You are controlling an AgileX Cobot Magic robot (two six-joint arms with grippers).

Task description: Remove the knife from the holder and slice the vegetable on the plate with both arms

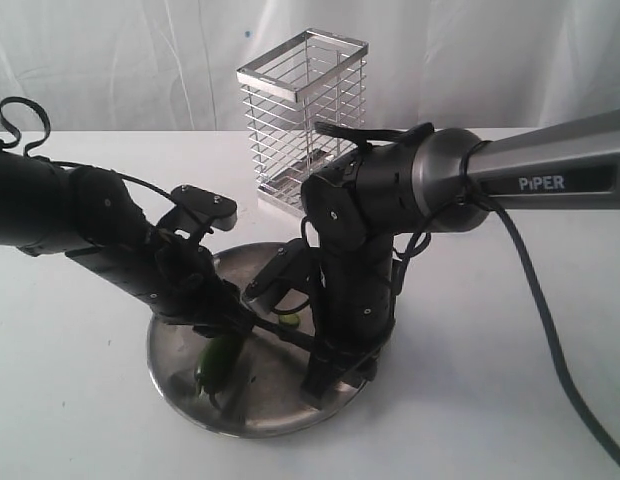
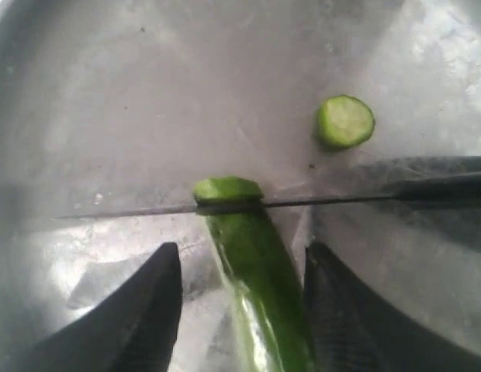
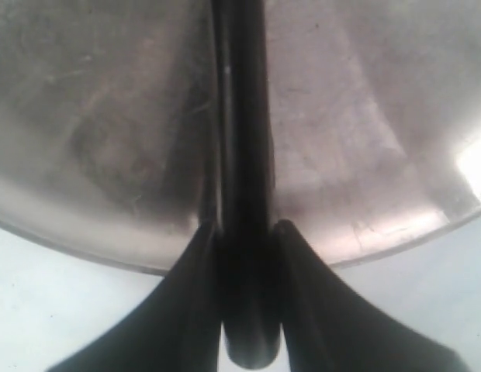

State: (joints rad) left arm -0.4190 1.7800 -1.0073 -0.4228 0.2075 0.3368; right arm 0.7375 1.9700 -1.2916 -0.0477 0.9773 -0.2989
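On the plate [image 2: 109,93], at left, my left gripper [image 2: 242,256] straddles the vegetable [image 2: 260,310], jaws released with a gap beside it, so I judge it could roll or skid under the knife [image 2: 341,200], whose blade lies across its cut end. At right, my right gripper [image 3: 244,229] is clenched on the knife; any twist there could skew the cut.

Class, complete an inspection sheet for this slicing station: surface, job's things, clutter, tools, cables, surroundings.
Surface: white table.
Job's things: knife blade across the vegetable near its end; one cut slice apart on the plate; holder upright behind.
Clutter: nothing seen.
Tools: left tool open, straddling the vegetable; right tool shut on the knife.
Cables: black cable trails from the right arm.
Surroundings: white curtain.
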